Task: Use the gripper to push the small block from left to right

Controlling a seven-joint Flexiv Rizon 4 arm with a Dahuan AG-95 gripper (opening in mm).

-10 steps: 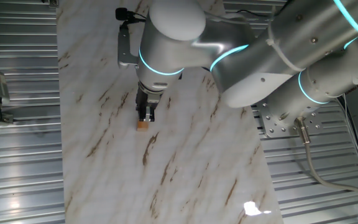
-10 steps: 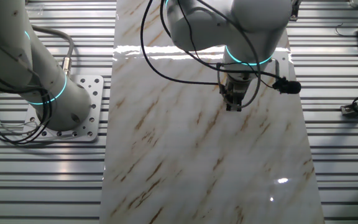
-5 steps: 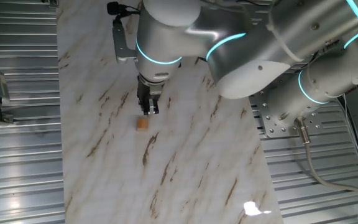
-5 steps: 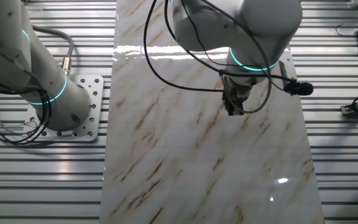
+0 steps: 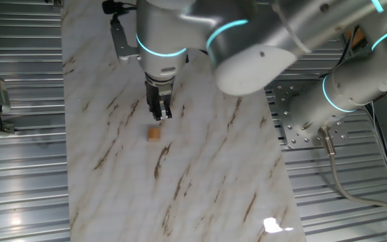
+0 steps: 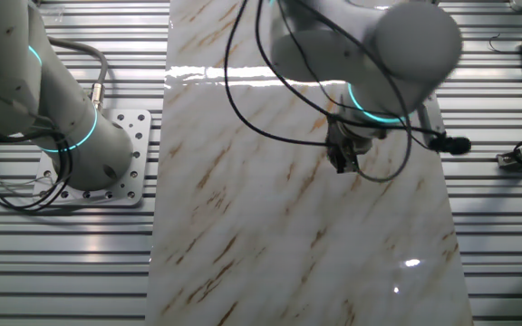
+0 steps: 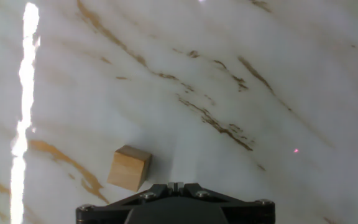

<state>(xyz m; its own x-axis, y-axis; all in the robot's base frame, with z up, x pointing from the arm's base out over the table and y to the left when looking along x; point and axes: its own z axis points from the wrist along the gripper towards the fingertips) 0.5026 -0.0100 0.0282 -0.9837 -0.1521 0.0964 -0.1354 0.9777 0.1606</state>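
Hand view: your narrow black two-fingered gripper (image 7: pixel 175 185) shows only as its tip at the bottom edge, fingers pressed together w/ no gap, nothing between them. The tiny tan-orange wooden cube (image 7: pixel 129 167) sits just left of the tip and slightly ahead, resting flat on the white marble-look tabletop w/ brown streaks (image 7: pixel 241 74). Block and tip look close but apart; can't tell any contact from here. A bright strip of glare (image 7: pixel 22 112) runs down the left side of the surface, and a small pink dot (image 7: pixel 296 150) sits off to the right.

One fixed view: you see the gripper (image 5: pixel 159 115) hanging point-down from the bulky silver-white arm w/ a cyan ring (image 5: pixel 161 40). The block (image 5: pixel 154 134) lies on the tabletop (image 5: pixel 207 175) just below the tip in the frame, a clear gap between them. A second white arm segment w/ a cyan ring (image 5: pixel 355 84) rises at right from a perforated metal base plate (image 5: pixel 299 128).

Other fixed view: the gripper (image 6: pixel 342 163) is over the right half of the tabletop (image 6: pixel 243 226); block isn't visible here, hidden or too small to tell.
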